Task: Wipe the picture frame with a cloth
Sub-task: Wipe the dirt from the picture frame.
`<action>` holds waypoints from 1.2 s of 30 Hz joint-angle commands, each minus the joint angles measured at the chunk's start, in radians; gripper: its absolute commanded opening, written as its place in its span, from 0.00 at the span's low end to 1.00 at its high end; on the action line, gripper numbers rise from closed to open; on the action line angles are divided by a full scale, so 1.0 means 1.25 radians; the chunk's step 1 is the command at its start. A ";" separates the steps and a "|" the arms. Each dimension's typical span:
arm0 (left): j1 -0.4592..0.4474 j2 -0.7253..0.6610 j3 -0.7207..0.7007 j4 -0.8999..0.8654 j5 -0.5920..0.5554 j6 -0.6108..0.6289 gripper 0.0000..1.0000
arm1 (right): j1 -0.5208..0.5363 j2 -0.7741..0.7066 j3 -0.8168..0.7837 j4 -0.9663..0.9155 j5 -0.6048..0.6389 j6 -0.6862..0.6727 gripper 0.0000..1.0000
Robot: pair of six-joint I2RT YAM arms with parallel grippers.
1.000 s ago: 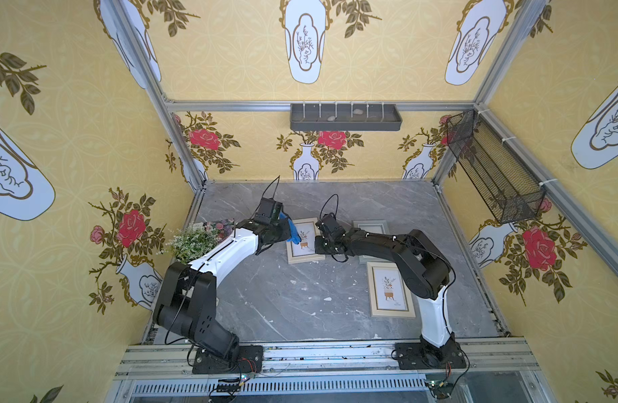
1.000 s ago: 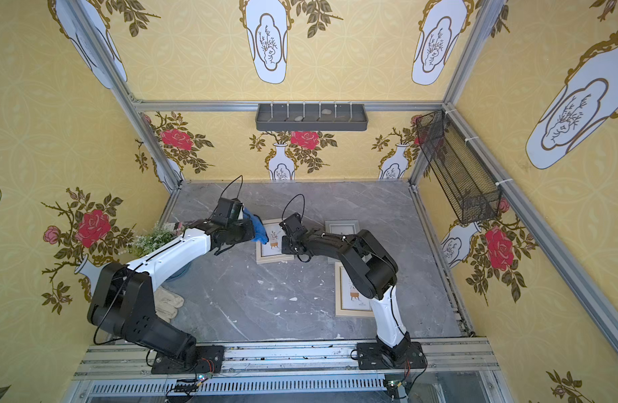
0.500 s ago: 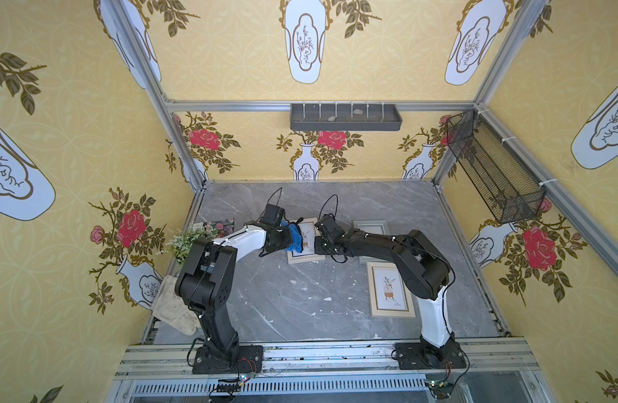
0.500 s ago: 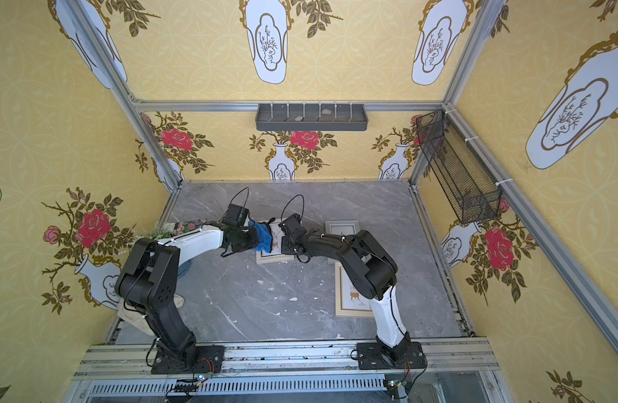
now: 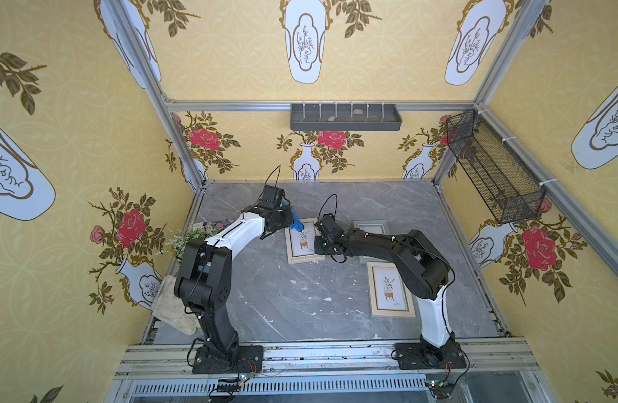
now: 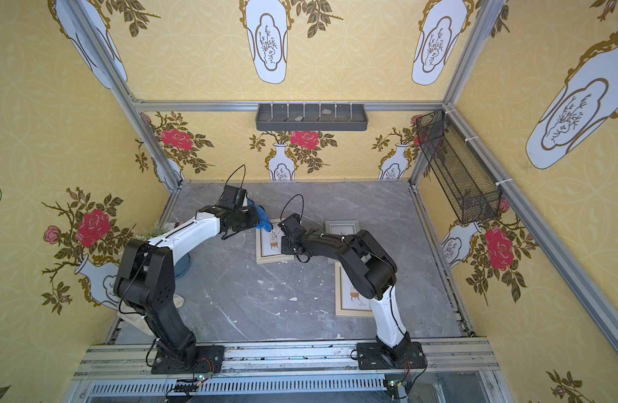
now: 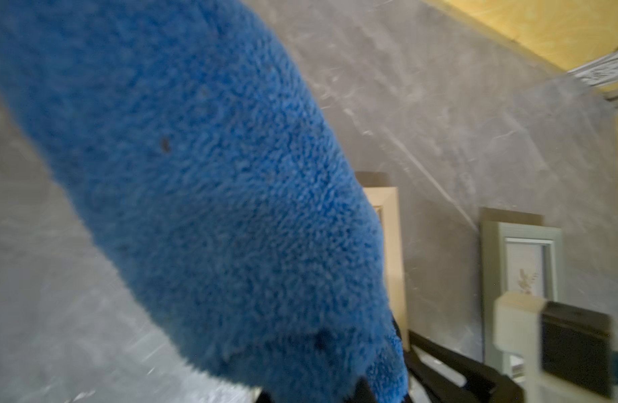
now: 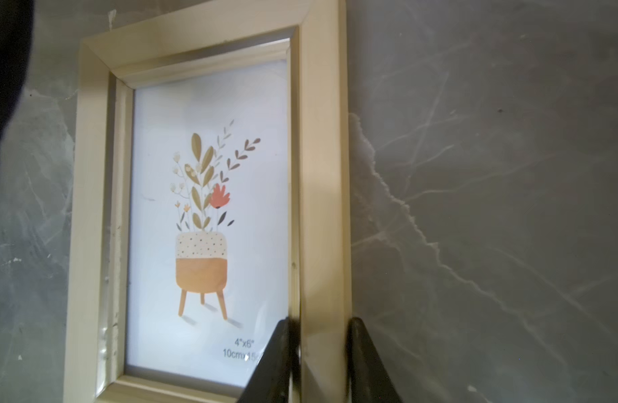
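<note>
My left gripper is clenched on the cloth, which hangs bunched over the far corner of the picture frame; I can't tell whether it touches. My right gripper pinches the frame's side rail, and the frame lies flat on the grey table

Plush blue cloth bunched over far corner, light-wood pic frame lying flat
</note>
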 commanded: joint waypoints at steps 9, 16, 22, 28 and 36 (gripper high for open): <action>-0.030 0.197 0.097 -0.009 0.043 0.003 0.00 | 0.002 0.013 -0.002 -0.102 0.010 0.009 0.15; 0.073 0.093 -0.104 0.030 0.025 0.019 0.00 | -0.001 0.011 -0.007 -0.097 0.009 0.010 0.15; 0.021 -0.015 -0.164 0.020 0.020 0.013 0.00 | -0.004 0.013 -0.002 -0.099 0.004 0.002 0.15; -0.104 -0.076 -0.193 0.039 0.057 -0.050 0.00 | -0.005 0.010 -0.005 -0.096 0.004 0.005 0.15; -0.130 -0.041 -0.272 0.073 0.075 -0.092 0.00 | -0.006 0.015 -0.014 -0.089 0.000 0.008 0.15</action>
